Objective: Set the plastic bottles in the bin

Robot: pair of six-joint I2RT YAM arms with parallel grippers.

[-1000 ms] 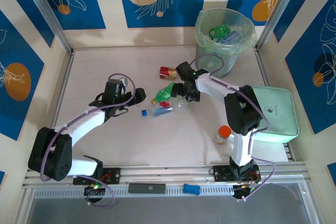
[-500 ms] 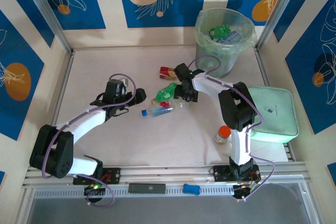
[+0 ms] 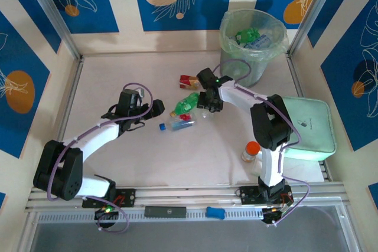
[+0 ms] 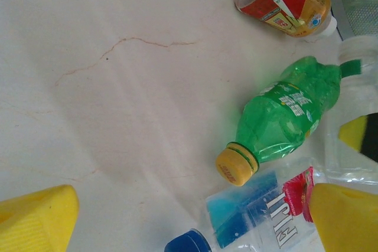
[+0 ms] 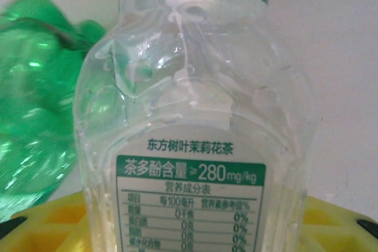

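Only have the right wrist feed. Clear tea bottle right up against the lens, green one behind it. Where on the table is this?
Observer: Middle of the table. The right gripper is at the clear bottle, in front of the bin and to its left.
Operator: Anything in the bin?
Observer: Yes, the bottles inside include a green one and a blue-labelled one.
Operator: Where's the left arm?
Observer: The left gripper is open, on the other side of the green bottle, facing it.

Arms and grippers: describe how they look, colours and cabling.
The left arm and right arm have white links, black joints and a looping purple cable each. The left gripper and right gripper are black, with bright yellow fingers.
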